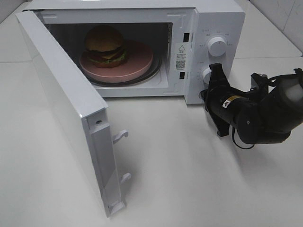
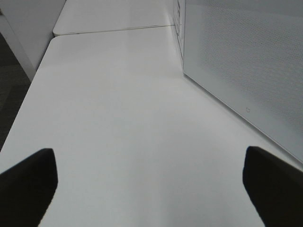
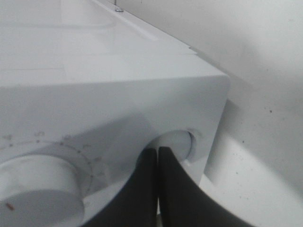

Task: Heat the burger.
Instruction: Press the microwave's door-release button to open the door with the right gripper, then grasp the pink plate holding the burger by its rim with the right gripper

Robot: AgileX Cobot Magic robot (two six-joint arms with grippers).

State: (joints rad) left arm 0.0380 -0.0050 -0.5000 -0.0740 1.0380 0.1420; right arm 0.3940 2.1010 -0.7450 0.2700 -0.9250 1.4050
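Note:
The burger (image 1: 105, 45), with its brown bun, lettuce and cheese, sits on a pink plate (image 1: 139, 61) inside the open white microwave (image 1: 222, 19). In the exterior high view my right gripper (image 1: 213, 75) is at the control panel, against the lower knob (image 1: 207, 74). The right wrist view shows the right gripper (image 3: 158, 153) shut, its tips pressed together at that knob (image 3: 177, 142) with nothing between them. My left gripper (image 2: 151, 189) stands wide open and empty over bare table, beside the outer face of the door (image 2: 246, 61). It is out of the exterior high view.
The microwave door (image 1: 61, 99) swings far out toward the front left, with its latch hooks (image 1: 120, 135) on the free edge. An upper knob (image 1: 217, 46) sits above the lower one. White table (image 1: 189, 179) spreads in front; a table seam (image 2: 113, 29) runs behind.

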